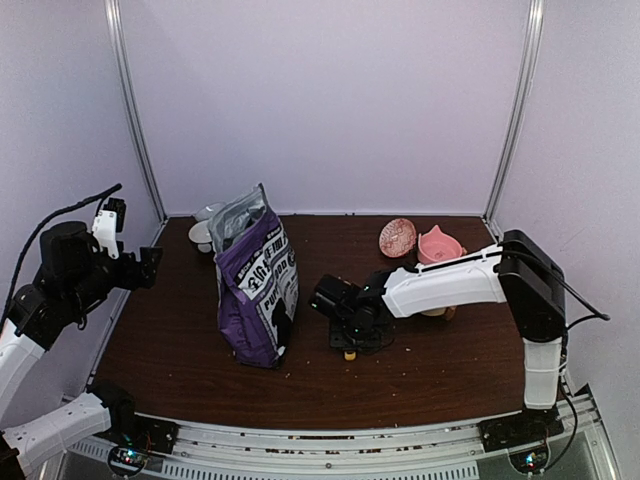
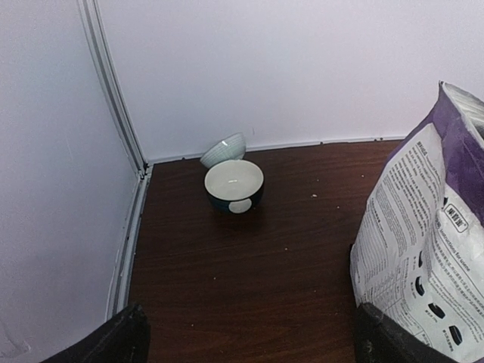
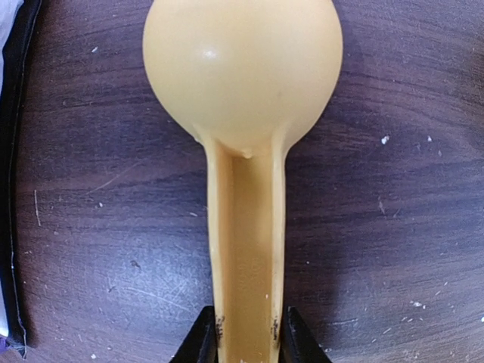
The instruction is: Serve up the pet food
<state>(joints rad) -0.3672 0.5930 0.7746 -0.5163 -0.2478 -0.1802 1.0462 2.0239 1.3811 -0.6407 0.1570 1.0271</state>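
While the right pincer sat low over the desk, it was clenched on the handle of a yellow scoop, one black fingertip against each side of the handle's near end. Ahead of that pincer the scoop lay flat on the wood, its round bowl farthest from the fingers and seemingly turned dome-up. Just off the pincer's left side stood the purple bag, upright, its top crumpled. Behind the pincer, along its own arm and toward the back of the desk, sat a pink bowl with a pink patterned dish just beside it.

The left pincer hung raised near the side wall, released, its fingers spread wide apart with nothing between them. Ahead of it, near the back corner, a dark bowl with a white inside stood upright, and a pale bowl leaned tilted just behind it. The bag rose to this pincer's right.

As for the pet food, no pellets showed in any view. Only pale specks dotted the desk around the scoop, and whether the food was in the bag could not be told.
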